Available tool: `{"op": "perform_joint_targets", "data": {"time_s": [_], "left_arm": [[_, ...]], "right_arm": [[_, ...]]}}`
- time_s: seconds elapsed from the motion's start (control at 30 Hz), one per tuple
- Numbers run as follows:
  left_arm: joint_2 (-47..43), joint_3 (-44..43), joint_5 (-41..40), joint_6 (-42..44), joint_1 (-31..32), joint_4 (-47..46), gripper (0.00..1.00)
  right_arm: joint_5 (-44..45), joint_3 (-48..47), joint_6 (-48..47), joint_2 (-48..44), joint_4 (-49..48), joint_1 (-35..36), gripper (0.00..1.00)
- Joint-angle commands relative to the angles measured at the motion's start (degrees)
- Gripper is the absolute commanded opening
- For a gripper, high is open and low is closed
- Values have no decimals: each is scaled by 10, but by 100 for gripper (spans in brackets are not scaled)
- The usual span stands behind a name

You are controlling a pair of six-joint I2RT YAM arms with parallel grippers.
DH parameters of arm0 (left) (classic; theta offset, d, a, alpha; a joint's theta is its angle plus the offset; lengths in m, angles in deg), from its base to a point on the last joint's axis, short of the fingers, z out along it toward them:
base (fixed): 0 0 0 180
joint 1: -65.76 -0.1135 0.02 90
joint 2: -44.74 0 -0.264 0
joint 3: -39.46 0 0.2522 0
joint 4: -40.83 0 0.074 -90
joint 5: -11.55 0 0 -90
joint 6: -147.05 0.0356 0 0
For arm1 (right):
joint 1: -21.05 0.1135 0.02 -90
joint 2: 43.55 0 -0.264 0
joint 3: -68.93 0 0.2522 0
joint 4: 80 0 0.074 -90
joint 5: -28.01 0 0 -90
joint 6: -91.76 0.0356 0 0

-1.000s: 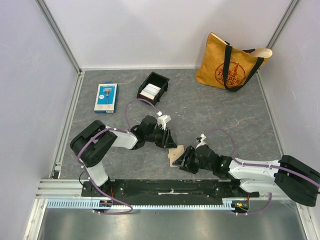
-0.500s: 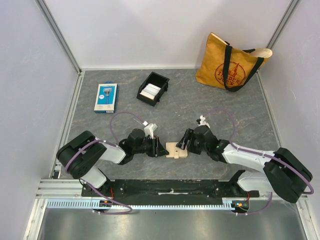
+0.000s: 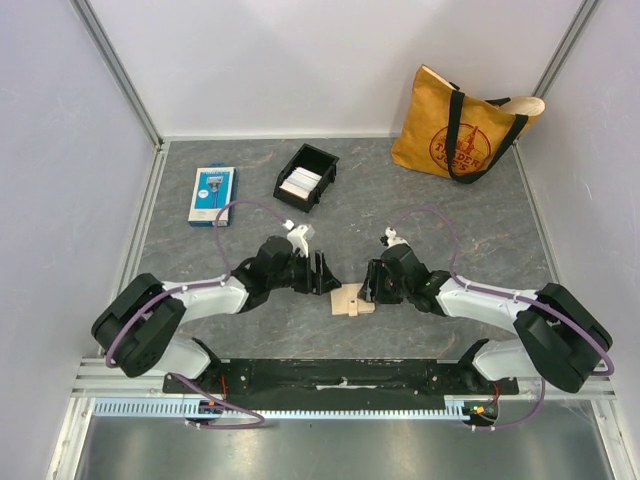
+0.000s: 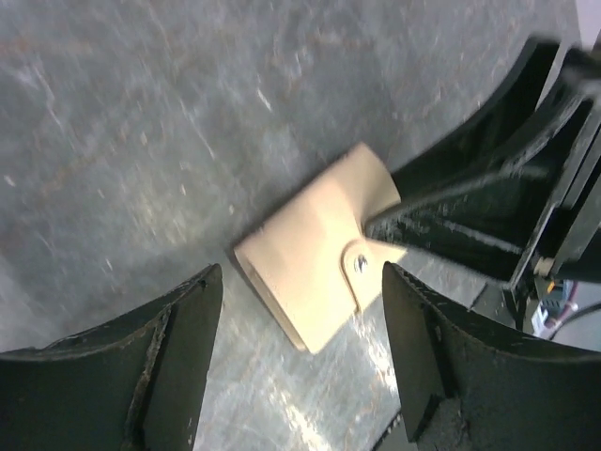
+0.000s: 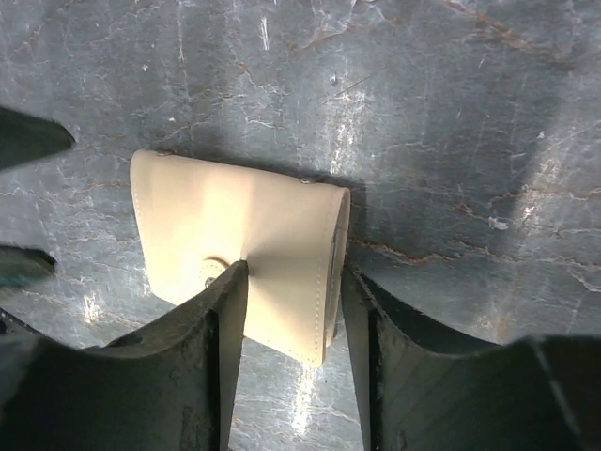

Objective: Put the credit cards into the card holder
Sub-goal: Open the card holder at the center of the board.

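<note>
The tan card holder point(image 3: 352, 299) lies closed at the table's middle front, its snap tab facing the front edge. It also shows in the left wrist view point(image 4: 315, 263) and the right wrist view point(image 5: 235, 230). My right gripper point(image 3: 368, 290) point(image 5: 293, 272) is closing on the holder's right end, one finger on its face and one behind its edge. My left gripper point(image 3: 330, 275) point(image 4: 299, 272) is open, its jaws wide, just left of the holder and not touching it. White credit cards point(image 3: 300, 182) sit in a black tray at the back; I can tell no other colours.
The black tray point(image 3: 322, 160) stands at the back centre-left. A blue-and-white retail package point(image 3: 212, 195) lies at the back left. A yellow tote bag point(image 3: 465, 125) stands at the back right. Metal rails border the table's sides.
The holder has shifted away from the front edge and turned along with my right gripper. My left gripper dropped toward it, then rose slightly to its left.
</note>
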Motion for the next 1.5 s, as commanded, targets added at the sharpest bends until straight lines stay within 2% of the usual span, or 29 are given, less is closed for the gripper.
{"op": "perform_joint_targets", "data": {"time_s": [0.0, 0.17, 0.23, 0.37, 0.57, 0.77, 1.0, 1.2, 1.27, 1.33, 1.43, 1.47], "left_arm": [[38, -51, 27, 61, -23, 33, 75], [90, -92, 109, 82, -52, 25, 75], [107, -102, 140, 90, -64, 22, 75], [126, -110, 207, 103, -99, 6, 75], [160, -138, 317, 135, -141, -16, 78], [218, -163, 426, 153, -143, -30, 78], [238, -125, 458, 148, -142, -55, 72], [239, -116, 469, 139, -142, -57, 45], [239, -113, 469, 133, -142, -64, 33], [239, -110, 466, 130, -142, -66, 17], [234, -104, 443, 123, -142, -66, 5], [231, -101, 437, 121, -142, -66, 3]], "right_arm": [[8, 2, -19, 14, -2, -3, 46], [1, 20, -56, 0, -60, -3, 9], [-3, 26, -85, -13, -81, -3, 0], [-27, 39, -144, -42, -128, -3, 0], [-86, 29, -232, -53, -135, -3, 0], [-101, 21, -251, -39, -148, -3, 0], [-91, 28, -271, -42, -174, -3, 0], [-72, 28, -284, -44, -182, -3, 0], [-70, 28, -285, -42, -184, -4, 0], [-60, 23, -281, -37, -177, -3, 0], [7, -14, -250, -35, -95, -6, 14], [27, -26, -241, -39, -67, -7, 25]]}}
